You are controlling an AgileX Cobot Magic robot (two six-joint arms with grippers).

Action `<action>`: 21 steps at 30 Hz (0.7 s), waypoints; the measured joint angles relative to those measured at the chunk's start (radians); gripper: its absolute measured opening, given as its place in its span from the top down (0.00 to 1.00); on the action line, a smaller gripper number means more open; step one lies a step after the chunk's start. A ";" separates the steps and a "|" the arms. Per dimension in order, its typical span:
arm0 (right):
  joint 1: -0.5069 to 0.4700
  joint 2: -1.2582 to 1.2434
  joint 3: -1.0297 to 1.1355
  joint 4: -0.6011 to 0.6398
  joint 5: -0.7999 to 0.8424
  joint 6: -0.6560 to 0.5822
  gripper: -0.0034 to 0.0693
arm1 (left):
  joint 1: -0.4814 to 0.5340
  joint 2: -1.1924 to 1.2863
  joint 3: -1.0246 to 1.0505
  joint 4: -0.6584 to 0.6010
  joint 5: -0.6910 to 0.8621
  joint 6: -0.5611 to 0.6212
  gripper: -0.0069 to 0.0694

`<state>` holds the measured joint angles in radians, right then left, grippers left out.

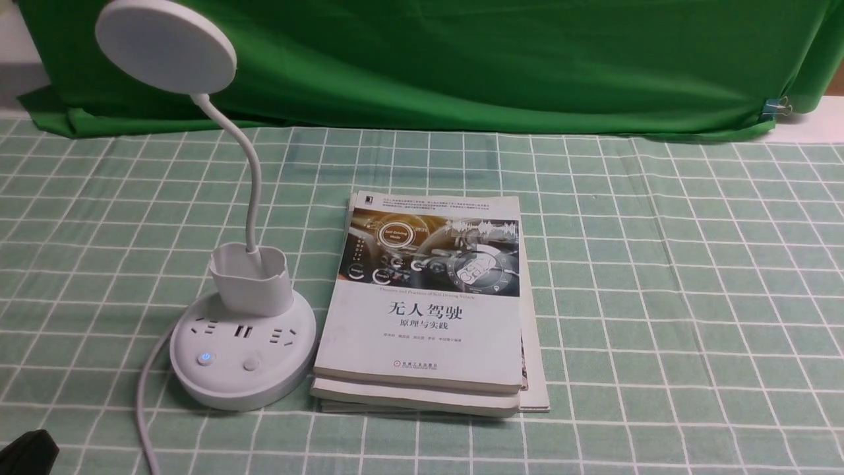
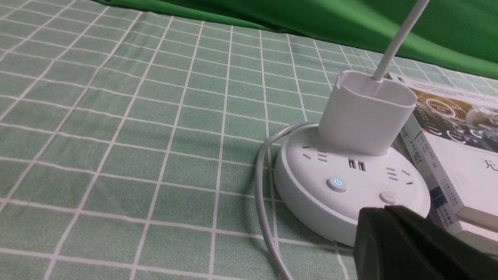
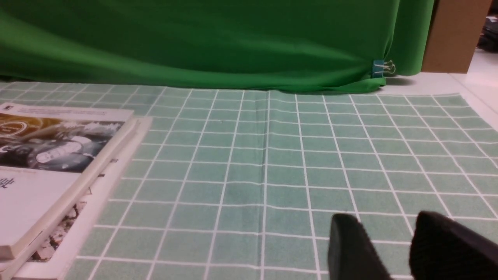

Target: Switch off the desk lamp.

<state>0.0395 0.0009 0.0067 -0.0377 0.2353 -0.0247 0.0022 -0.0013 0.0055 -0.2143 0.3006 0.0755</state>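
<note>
The white desk lamp stands at the table's left, with its disc head (image 1: 165, 46) up on a curved gooseneck (image 1: 249, 171). The neck rises from a cup holder (image 1: 250, 280) on a round base (image 1: 224, 389) with sockets. A blue-lit button (image 1: 206, 357) and a plain button (image 1: 251, 364) sit at the base's front. In the left wrist view the base (image 2: 311, 198), lit button (image 2: 337, 183) and plain button (image 2: 387, 197) show. My left gripper (image 2: 383, 210) is shut and empty, short of the base; its tip shows in the front view (image 1: 26, 452). My right gripper (image 3: 389, 229) is open and empty over the cloth.
A stack of books (image 1: 428, 310) lies just right of the lamp base, also seen in the right wrist view (image 3: 46, 163). The lamp's white cord (image 1: 146, 396) runs off the base's left toward the front edge. A green backdrop (image 1: 461, 59) hangs behind the checked green tablecloth (image 1: 659, 297).
</note>
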 joint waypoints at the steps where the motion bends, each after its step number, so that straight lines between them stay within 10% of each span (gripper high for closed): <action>1: 0.000 0.000 0.000 0.000 0.000 0.000 0.62 | 0.000 0.000 0.000 0.001 0.001 0.000 0.91; 21: 0.000 0.000 0.000 0.000 0.000 0.000 0.62 | 0.000 0.000 0.000 0.007 0.001 0.000 0.91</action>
<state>0.0395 0.0009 0.0067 -0.0374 0.2353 -0.0247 0.0022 -0.0013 0.0055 -0.2071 0.3017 0.0755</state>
